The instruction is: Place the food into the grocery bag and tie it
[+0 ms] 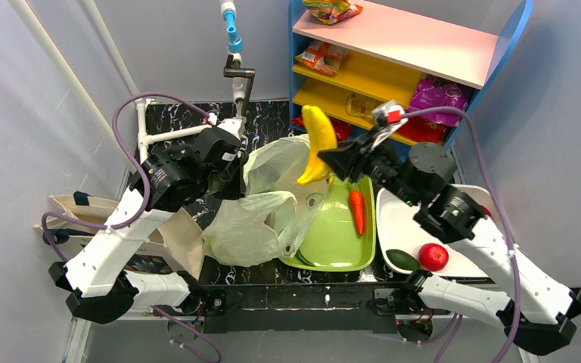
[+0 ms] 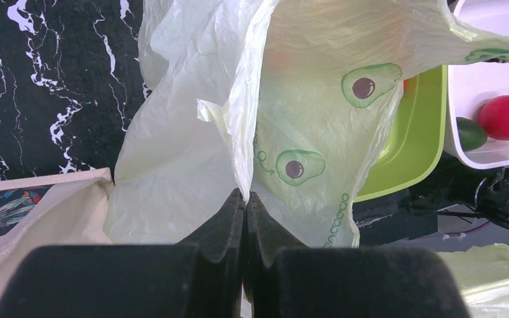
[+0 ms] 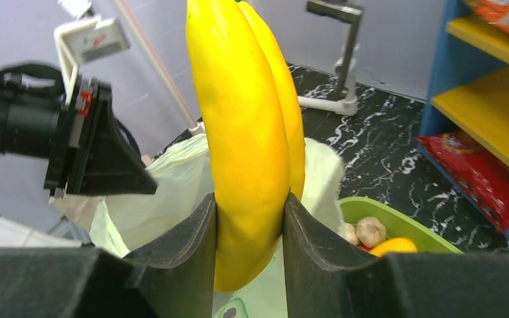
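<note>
1. The right gripper [image 3: 248,209] is clamped on the bananas [image 3: 238,112] near their lower end, with most of their length standing above the grip. That makes them top-heavy, so a quick swing could make them pivot or slide out.
2. The left gripper [image 2: 245,202] is pinched shut on a thin fold of the grocery bag [image 2: 305,126] at its rim, holding one side up. The film looks slick and the bite is small, so a tug from falling fruit could pull the fold free and collapse the mouth.
3. The bag sits on the black marble table [image 1: 272,121] between the arms, its right side draped over the edge of the green tray [image 1: 340,234]. The bananas hang just above that overlap. Released too far right, they would land in the tray beside the carrot [image 1: 357,212], not inside the bag.
4. The opening looks narrow and folded — long bananas entering crosswise may catch the rim and drag the whole bag.
</note>
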